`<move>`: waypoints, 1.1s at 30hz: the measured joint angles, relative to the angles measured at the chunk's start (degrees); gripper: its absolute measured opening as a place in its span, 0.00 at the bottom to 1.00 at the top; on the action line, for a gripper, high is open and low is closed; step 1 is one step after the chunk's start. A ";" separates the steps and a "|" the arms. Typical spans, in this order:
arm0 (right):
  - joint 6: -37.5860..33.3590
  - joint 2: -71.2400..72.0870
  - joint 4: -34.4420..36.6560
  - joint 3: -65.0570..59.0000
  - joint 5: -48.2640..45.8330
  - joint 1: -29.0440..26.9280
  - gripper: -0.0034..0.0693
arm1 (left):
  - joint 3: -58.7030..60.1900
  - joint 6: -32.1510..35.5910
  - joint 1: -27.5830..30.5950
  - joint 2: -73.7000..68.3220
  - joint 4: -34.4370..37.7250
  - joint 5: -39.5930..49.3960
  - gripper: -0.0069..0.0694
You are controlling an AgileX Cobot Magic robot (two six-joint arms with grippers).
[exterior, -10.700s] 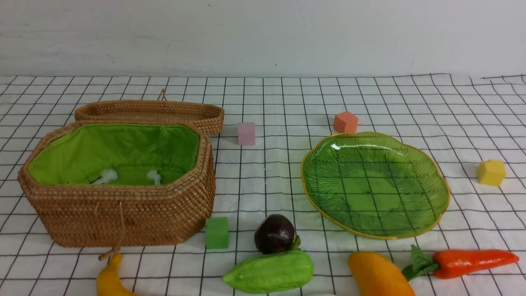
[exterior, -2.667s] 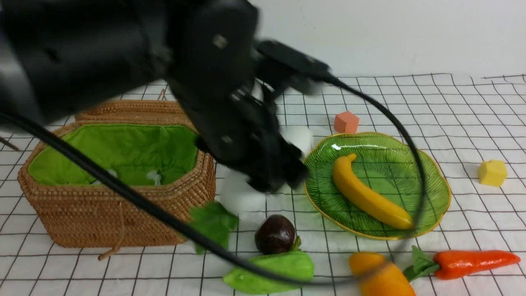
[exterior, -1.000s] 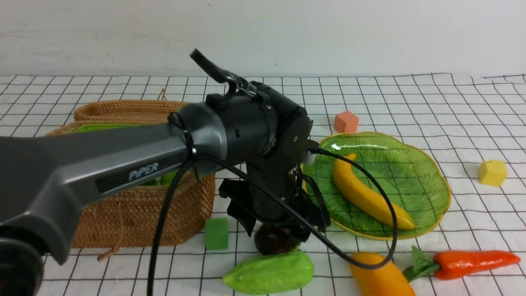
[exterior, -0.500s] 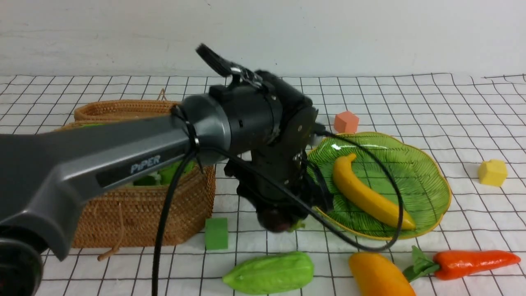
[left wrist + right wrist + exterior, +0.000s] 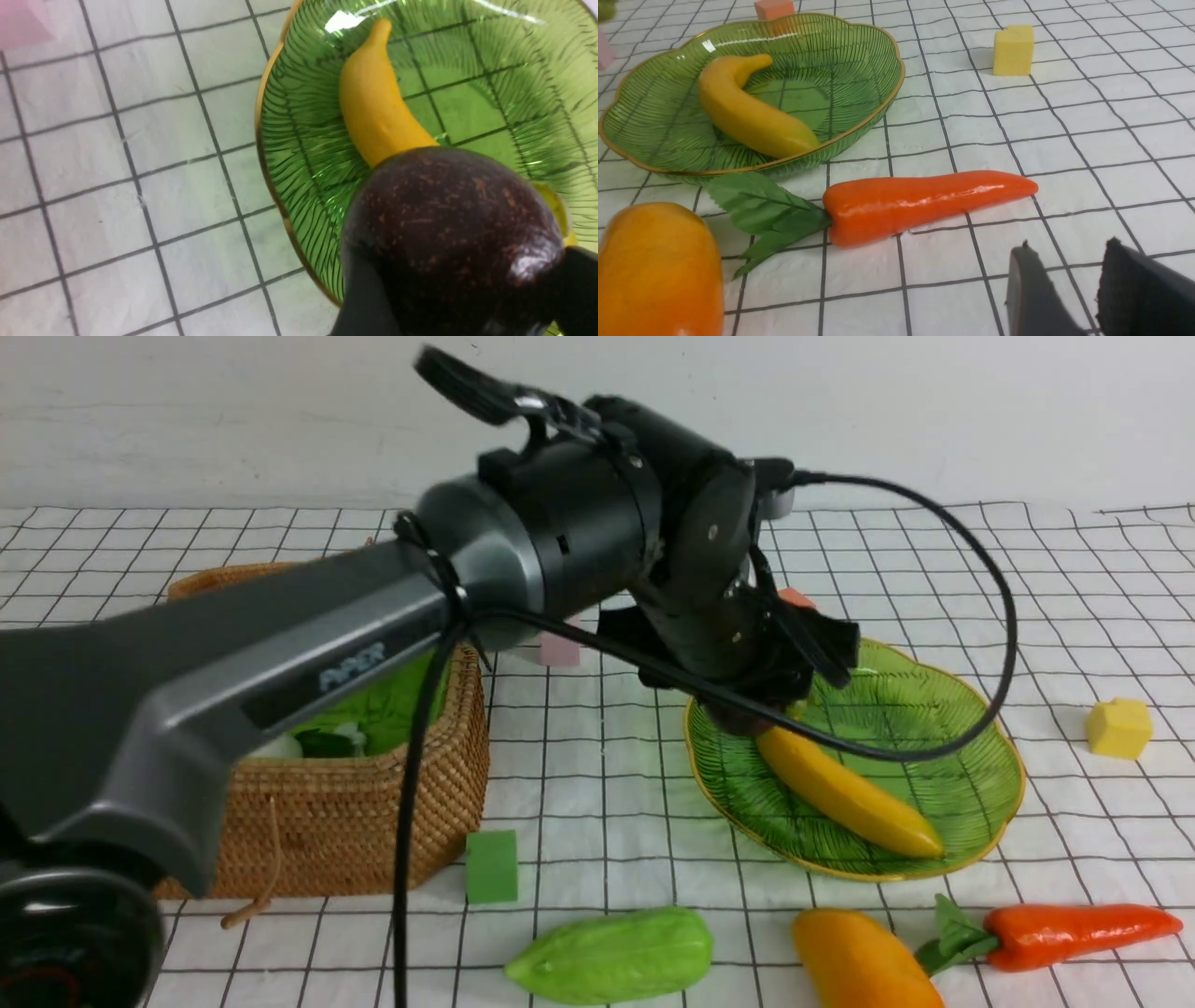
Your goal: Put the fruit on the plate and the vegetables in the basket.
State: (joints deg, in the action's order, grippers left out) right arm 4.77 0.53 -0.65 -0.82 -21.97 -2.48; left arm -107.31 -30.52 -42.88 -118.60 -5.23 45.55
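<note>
Left gripper (image 5: 467, 298) pinches the round dark fruit (image 5: 448, 233) between its fingers (image 5: 364, 303), above the plate (image 5: 299, 140), with the banana (image 5: 373, 112) directly beneath. The fruit, nearly spherical, shows no marked long axis and its leaf is hidden; the banana's long axis runs out from under the gripper, stem tip pointing away. Released here, the fruit would likely strike the banana's curved back and settle on the plate beside the banana.

Bright, even light, soft shadows, white glare on the plate (image 5: 859, 60).
</note>
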 joint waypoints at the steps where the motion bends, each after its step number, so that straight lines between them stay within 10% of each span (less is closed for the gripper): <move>1: 0.00 0.00 0.00 0.00 0.00 0.00 0.38 | 0.00 -0.69 0.00 -1.89 -0.17 -0.20 0.71; 13: 0.00 0.00 0.00 0.00 0.00 0.00 0.38 | -0.25 6.31 0.00 -1.43 -0.67 5.49 0.97; 20: 0.00 0.00 0.00 0.00 0.00 0.00 0.38 | -0.97 24.56 0.00 4.19 -0.17 24.01 0.90; 33: 0.00 0.00 0.00 0.00 0.00 0.00 0.38 | 23.55 34.35 -0.06 6.27 7.81 14.75 0.84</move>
State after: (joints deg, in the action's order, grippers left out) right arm 4.77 0.53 -0.65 -0.82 -21.97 -2.48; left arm -83.77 3.83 -42.94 -112.33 2.59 60.30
